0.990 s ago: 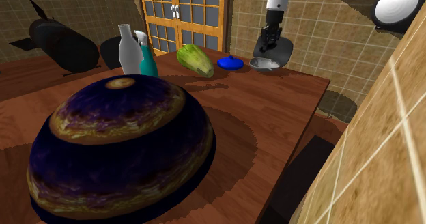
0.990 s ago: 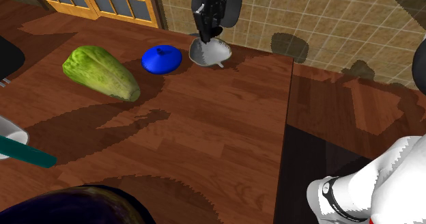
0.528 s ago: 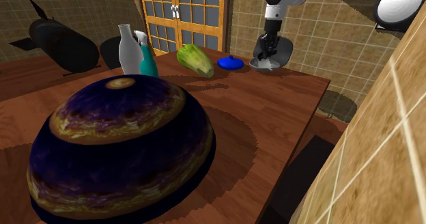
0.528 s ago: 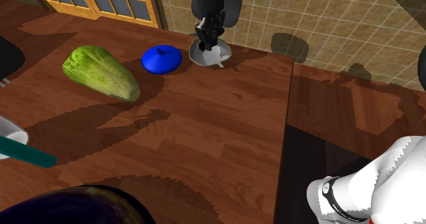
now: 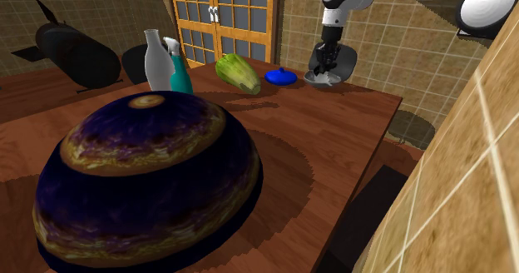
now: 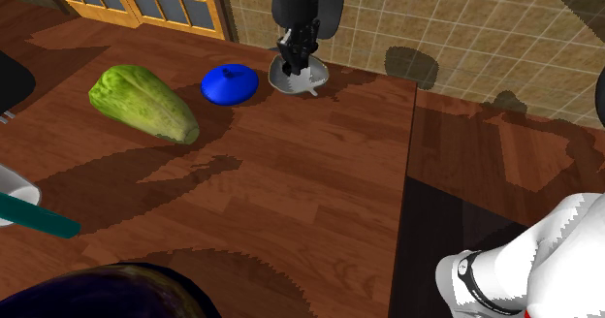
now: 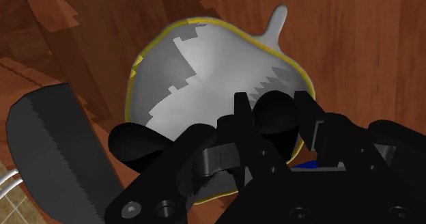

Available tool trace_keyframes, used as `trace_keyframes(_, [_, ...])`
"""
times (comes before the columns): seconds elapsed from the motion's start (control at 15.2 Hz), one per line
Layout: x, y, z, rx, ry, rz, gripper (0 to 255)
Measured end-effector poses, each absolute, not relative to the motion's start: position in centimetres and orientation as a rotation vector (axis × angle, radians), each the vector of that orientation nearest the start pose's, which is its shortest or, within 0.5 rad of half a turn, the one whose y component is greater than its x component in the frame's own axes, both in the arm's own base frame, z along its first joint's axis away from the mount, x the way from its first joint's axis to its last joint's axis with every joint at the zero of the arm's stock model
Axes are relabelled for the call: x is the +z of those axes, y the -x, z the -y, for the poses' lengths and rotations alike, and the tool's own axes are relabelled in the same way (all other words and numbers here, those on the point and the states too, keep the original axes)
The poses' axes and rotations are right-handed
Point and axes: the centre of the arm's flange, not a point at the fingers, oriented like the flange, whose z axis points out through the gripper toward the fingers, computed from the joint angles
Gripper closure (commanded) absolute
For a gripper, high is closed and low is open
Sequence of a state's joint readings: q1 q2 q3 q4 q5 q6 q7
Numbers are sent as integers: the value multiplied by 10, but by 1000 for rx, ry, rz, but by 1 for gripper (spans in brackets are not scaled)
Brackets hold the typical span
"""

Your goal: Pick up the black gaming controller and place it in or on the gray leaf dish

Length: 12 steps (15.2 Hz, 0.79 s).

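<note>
The gray leaf dish [image 5: 322,79] [image 6: 298,79] sits at the far corner of the wooden table [image 5: 333,138]; its pale bowl has a yellow rim and a short stem [image 7: 198,59]. My gripper [image 5: 326,64] [image 6: 297,56] [image 7: 270,144] hangs straight down just over the dish. It is shut on the black gaming controller [image 7: 273,113], whose rounded lobes stick out over the dish's bowl. From the exterior views the controller merges with the black fingers.
A blue lid [image 5: 281,76] [image 6: 229,82] lies close beside the dish, then a green cabbage [image 5: 238,71] [image 6: 143,101]. A white bottle [image 5: 156,60], a teal spray bottle [image 5: 180,73] and a big dark striped dome [image 5: 145,176] stand nearer. A dark gray rounded thing [image 7: 51,154] stands behind the dish.
Over the last second my gripper came down with the controller to just above the dish. In the last half second it barely moved.
</note>
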<state>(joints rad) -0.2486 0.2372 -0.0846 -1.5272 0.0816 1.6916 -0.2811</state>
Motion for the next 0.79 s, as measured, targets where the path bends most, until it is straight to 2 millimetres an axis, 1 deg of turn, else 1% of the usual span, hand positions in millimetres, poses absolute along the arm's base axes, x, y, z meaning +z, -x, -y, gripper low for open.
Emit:
trace_keyframes(0.4, [515, -597, 193, 76, 3060, -97, 0])
trace_keyframes(0.46, [521, -597, 193, 76, 3060, -97, 0])
trace_keyframes(0.66, [555, -598, 195, 74, 3060, -97, 0])
trace_keyframes(0.79, [563, -598, 196, 75, 3060, -97, 0])
